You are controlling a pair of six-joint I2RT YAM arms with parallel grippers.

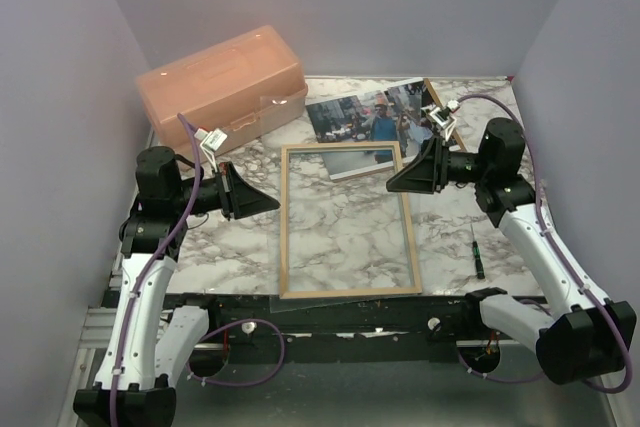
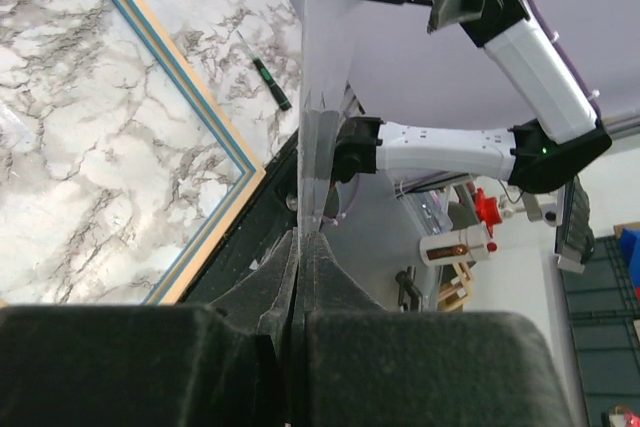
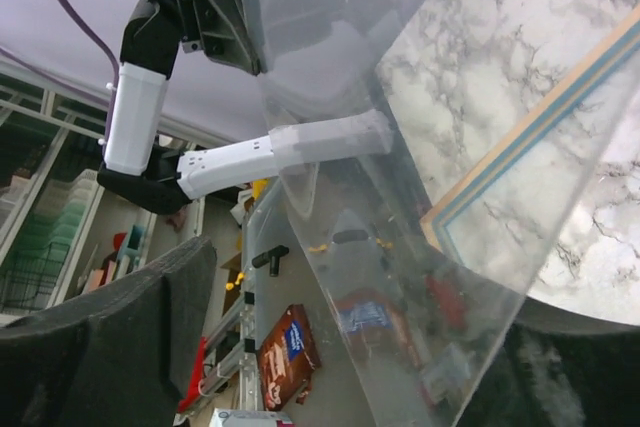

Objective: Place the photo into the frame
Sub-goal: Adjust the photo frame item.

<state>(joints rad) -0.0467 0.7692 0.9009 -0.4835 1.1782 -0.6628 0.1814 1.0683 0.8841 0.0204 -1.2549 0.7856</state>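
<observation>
Progress: early stage. The photo (image 1: 365,117) is not yet inside the frame (image 1: 282,237).
Frame: lies flat on the marble table (image 1: 455,212), pale wood face up. Its opening shows mostly bare marble.
Photo: lies picture side up just beyond the frame's far rail. Its near edge runs under that rail, so a strip of print shows inside the opening.
Clear pane (image 3: 420,197): a transparent sheet held over the frame. Its near edge shows just past the frame's near rail. It hangs well above the frame.
Left gripper (image 2: 299,257): beside the frame's left rail. Its jaws are pressed together on the pane, which the left wrist view shows edge-on between the pads.
Right gripper (image 1: 392,185): beside the frame's right rail, toward the far corner. Its jaws stand well apart with the pane lying across the gap. I cannot tell whether either finger touches the pane.
Left to do, as a judgement: settle or clear the pane, slide the print fully into the opening and square it to the rails.
Nearby: a screwdriver (image 1: 477,252) lies right of the frame. An orange plastic box (image 1: 225,82) stands beyond the frame's far left corner.
</observation>
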